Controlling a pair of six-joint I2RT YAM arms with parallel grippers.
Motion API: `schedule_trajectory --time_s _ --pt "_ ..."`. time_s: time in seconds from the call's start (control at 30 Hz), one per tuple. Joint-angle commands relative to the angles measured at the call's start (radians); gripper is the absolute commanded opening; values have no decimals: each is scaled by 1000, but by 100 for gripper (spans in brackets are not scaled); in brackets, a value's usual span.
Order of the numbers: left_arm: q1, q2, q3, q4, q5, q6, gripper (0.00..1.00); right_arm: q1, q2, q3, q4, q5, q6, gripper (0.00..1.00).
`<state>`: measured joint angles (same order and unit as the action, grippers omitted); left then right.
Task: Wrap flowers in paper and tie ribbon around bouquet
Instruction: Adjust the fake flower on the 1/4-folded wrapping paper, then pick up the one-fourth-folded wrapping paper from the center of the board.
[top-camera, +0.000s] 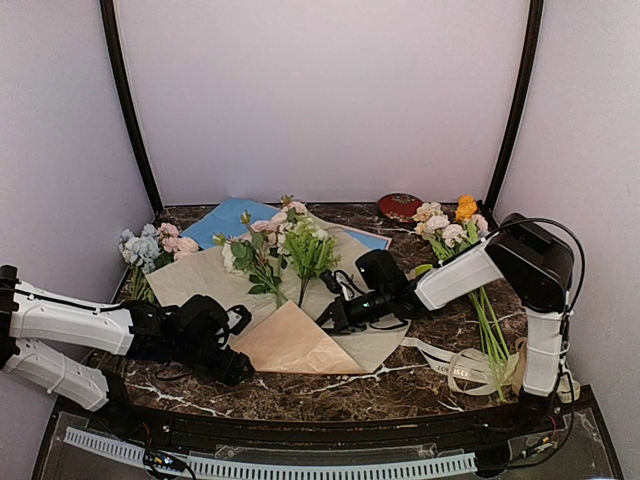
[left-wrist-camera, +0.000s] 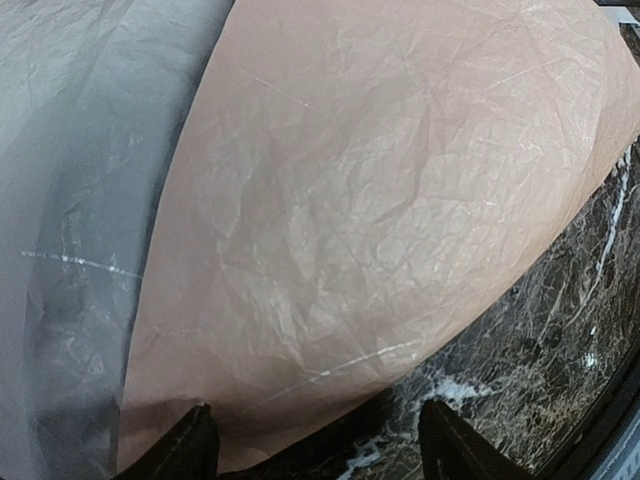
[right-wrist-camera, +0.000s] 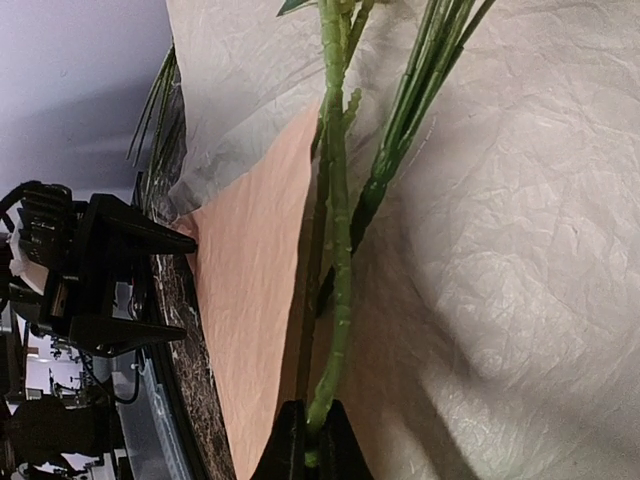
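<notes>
**Right gripper** (right-wrist-camera: 306, 440): jaws fully closed, clamped on the lower end of one green stem of the flowers (top-camera: 280, 245). The stem runs straight up from the fingertips in the right wrist view, beside a second bundle of thin stems.

**Left gripper** (left-wrist-camera: 315, 425): jaws wide apart, nothing gripped. It sits low at the near edge of the paper's folded-over peach corner; contact cannot be confirmed.

**The paper** (top-camera: 200, 275): lies flat on the marble table (top-camera: 400, 385), pale side up, near corner folded to show peach. The flowers rest on its middle, blooms toward the rear.

**The ribbon** (top-camera: 460, 365): lies loose on the table right of the paper, near the right arm's base.
</notes>
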<state>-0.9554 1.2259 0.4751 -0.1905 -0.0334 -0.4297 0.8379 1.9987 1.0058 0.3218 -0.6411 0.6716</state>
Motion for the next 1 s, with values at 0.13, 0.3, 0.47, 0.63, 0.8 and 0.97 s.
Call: schedule_trajectory --time_s 0.13,0.3,0.47,0.63,0.8,0.97 --pt "7 14 -22 12 6 -4 69 17 4 -8 -39 -54 90 11" --pt "9 12 -23 3 -2 -10 69 16 -11 8 -123 -68 63 24" --pt "13 21 -17 1 -3 -7 69 -3 -45 45 -258 -26 -15 30" --pt "15 37 -8 -3 -1 -4 68 -33 -121 117 -440 94 -141 36" --pt "19 41 -4 -6 -3 -4 68 -16 -193 186 -518 228 -233 37" --pt "24 43 -5 -8 -2 -12 68 89 -143 246 -468 218 -321 31"
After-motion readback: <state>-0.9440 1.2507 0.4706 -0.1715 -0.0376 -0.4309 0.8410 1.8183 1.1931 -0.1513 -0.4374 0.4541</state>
